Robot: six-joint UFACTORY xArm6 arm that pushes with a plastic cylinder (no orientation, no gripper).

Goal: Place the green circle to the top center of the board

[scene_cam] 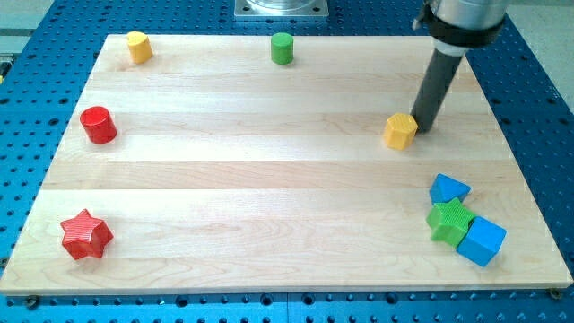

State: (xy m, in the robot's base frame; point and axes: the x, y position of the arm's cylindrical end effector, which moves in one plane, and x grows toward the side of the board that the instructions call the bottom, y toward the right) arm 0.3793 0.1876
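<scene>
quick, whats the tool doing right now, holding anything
My tip: a bare rod with no jaws, so it holds nothing; it sits on the board against the view's right side of the yellow hexagon block, far from the green circle.

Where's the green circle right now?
The green circle stands at the board's top edge, near the centre, well right of the yellow block in the top-left corner.

Green circle [282, 48]: small upright cylinder standing on the board [269, 179]. Sits at the board's top edge, roughly centre, maybe slightly left.
</scene>
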